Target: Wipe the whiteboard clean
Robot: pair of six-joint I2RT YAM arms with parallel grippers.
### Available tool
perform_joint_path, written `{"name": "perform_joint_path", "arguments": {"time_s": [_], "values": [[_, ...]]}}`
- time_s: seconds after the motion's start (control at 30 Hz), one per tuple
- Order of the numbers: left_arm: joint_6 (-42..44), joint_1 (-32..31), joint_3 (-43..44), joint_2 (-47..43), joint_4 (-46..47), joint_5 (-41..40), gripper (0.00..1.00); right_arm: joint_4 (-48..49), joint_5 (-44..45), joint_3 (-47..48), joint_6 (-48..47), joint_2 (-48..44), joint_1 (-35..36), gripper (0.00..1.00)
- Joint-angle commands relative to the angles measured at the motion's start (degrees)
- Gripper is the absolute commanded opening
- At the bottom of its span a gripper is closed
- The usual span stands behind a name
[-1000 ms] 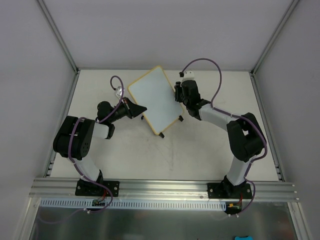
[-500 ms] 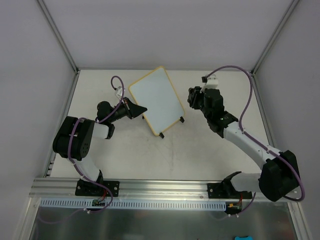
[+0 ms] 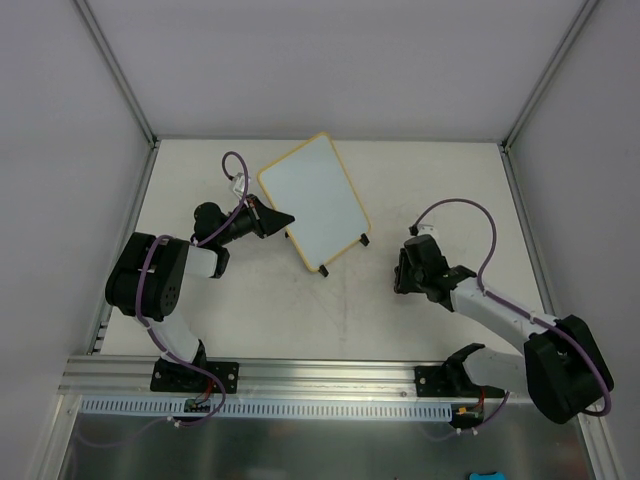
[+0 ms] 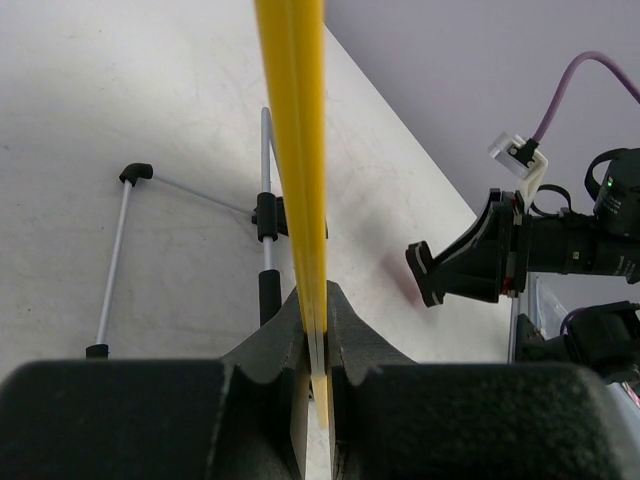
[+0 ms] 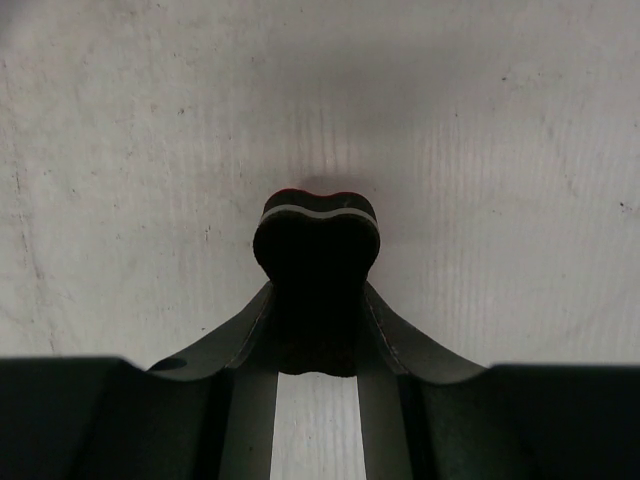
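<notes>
The whiteboard (image 3: 312, 203), white with a yellow-tan rim and two black feet, stands tilted at the table's middle back; its face shows no marks. My left gripper (image 3: 283, 219) is shut on its left edge; in the left wrist view the yellow rim (image 4: 296, 150) runs up between the fingers (image 4: 270, 340), gripper point (image 4: 316, 330). My right gripper (image 3: 402, 276) is low over the table right of the board, apart from it, and is shut on a small black eraser block (image 5: 317, 270); gripper point (image 5: 317, 300). It also shows in the left wrist view (image 4: 440, 270).
The board's thin wire stand with black feet (image 4: 135, 172) rests on the table behind it. Grey walls and metal frame posts (image 3: 115, 75) bound the table. An aluminium rail (image 3: 320, 375) runs along the near edge by the arm bases.
My right arm has drawn back from the board's right edge, swung right and then down toward the near right of the table with the eraser. The left gripper and board have stayed put.
</notes>
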Motion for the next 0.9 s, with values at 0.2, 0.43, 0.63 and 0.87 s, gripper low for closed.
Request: {"name": "perform_joint_path", "arguments": {"time_s": [0.2, 0.43, 0.63, 0.87], "values": [[2.90, -0.40, -0.28, -2.48, 11.78, 4.28, 0.00, -13.91, 2.66, 3.08, 2.78, -1.09, 0.21, 0.35], [2.90, -0.22, -0.72, -2.83, 11.70, 4.11, 0.00, -14.98, 3.28, 3.09, 2.95, -2.74, 0.21, 0.83], [2.20, 0.66, -1.42, -3.88, 11.96, 3.49, 0.00, -15.33, 4.07, 3.53, 2.07, -4.60, 0.21, 0.85], [2.20, 1.10, -2.39, -5.82, 11.08, 2.70, 0.00, -15.33, 4.42, 3.80, 1.37, -5.39, 0.21, 0.85]]}}
